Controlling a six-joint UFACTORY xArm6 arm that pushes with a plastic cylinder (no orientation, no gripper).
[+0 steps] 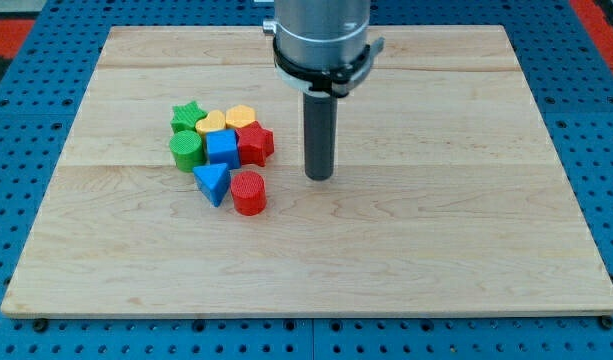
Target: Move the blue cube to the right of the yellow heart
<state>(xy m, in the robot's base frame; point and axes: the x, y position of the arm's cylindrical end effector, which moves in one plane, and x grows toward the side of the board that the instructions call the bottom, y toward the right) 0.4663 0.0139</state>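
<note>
The blue cube [222, 147] sits in the middle of a tight cluster left of the board's centre. The yellow heart [212, 122] touches it from the view's top. My tip [319, 177] rests on the board to the right of the cluster, about a block's width right of the red star [255, 143], touching no block.
Around the blue cube: a green star [188, 115] at top left, a yellow hexagon [241, 116] at top right, a green cylinder [187, 150] on the left, a blue triangle [213, 183] and a red cylinder [249, 192] below. The wooden board [436, 240] lies on a blue pegboard.
</note>
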